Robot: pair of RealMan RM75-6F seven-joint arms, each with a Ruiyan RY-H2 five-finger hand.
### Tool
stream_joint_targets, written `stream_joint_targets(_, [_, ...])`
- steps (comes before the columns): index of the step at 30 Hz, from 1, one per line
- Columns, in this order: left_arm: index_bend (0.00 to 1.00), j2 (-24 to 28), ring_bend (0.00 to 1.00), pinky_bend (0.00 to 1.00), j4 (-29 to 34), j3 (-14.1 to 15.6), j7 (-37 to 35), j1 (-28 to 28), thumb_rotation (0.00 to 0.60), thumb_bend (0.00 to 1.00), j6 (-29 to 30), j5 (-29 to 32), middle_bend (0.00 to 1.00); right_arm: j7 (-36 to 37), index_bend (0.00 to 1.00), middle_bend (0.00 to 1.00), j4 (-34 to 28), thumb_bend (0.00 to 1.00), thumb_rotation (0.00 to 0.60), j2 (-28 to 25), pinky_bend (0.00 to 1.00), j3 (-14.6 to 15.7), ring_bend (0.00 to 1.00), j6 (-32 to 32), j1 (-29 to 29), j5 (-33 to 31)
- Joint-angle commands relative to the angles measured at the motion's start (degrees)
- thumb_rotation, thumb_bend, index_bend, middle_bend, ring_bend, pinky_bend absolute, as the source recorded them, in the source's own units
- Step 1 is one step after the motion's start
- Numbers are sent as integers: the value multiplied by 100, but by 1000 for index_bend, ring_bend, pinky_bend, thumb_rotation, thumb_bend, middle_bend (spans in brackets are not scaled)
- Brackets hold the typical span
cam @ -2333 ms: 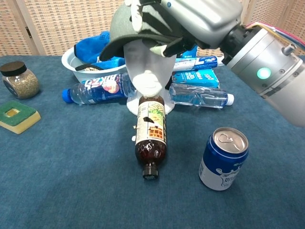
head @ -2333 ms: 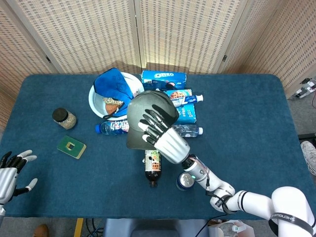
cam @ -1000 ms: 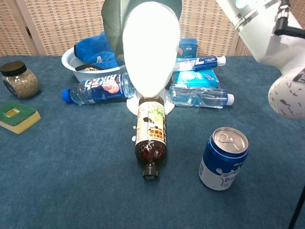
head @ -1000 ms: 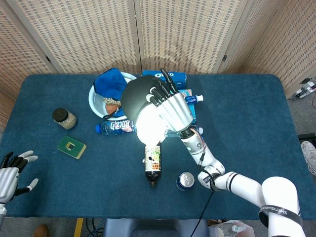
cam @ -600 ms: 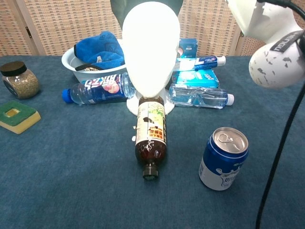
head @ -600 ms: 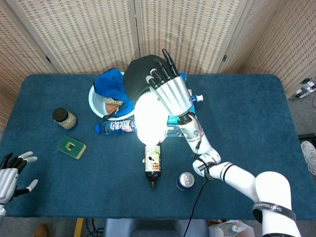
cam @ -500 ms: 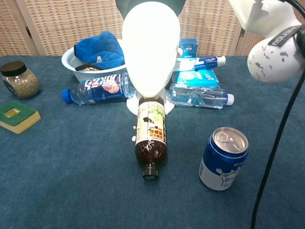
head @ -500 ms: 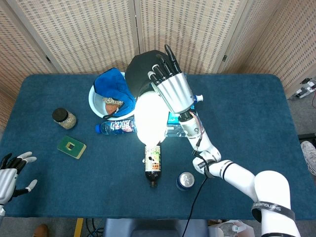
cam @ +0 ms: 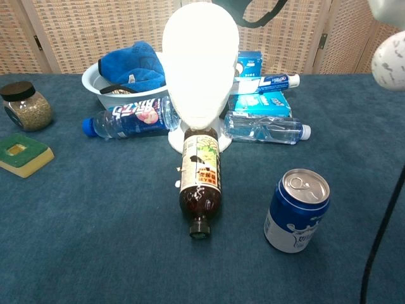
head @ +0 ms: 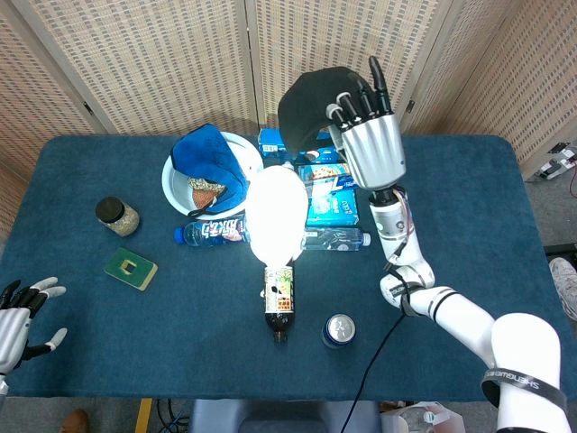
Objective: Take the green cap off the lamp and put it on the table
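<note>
We hold the dark green cloth cap in our right hand, with the fingers hooked over its edge, high up in the air and away from the glowing white egg-shaped lamp. We think we lift it this high so the cap clears the lamp and the boxes below, and so we can carry it to a bare spot on the blue cloth desk. In the chest view we see only the cap's bottom edge at the top of the picture. The lamp has nothing on its top now, so we think the first half of the job is done and the putting down is left. Our left hand waits low at the near left edge with its fingers spread and nothing in it; we think it stays there to keep out of the way. Now we count. There is one lamp and one green cap. One brown bottle lies on its side just in front of the lamp. Two clear bottles lie down too, one on each side of the lamp. We see one blue can, one glass jar, one green sponge, and one white bowl with a blue cloth in it. Some blue boxes sit behind the lamp, but we cannot count them well.
</note>
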State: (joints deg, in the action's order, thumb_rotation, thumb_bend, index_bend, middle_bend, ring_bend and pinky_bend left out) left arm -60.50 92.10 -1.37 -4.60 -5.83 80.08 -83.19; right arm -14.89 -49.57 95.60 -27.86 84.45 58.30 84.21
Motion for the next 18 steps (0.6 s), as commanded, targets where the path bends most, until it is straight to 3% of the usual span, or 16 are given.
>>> stream_joint_targets(1, [261,8,163,0,-6,2,-7,1,600,228,2,-6,168,127,928,500,-152,571,600,-207,0,202,224,160,-347,-60])
stream_joint_targets(10, [261,-12,163,0,-45,10,-59,-17,600,228,-17,-43,168,188,928,499,-417,571,600,-570,0,780,225,339,-1145,-24])
stream_joint_targets(18, [261,-19,163,0,-57,-5,-62,-43,600,228,-37,-43,168,417,928,499,-395,571,600,-549,0,1012,224,453,-1627,-138])
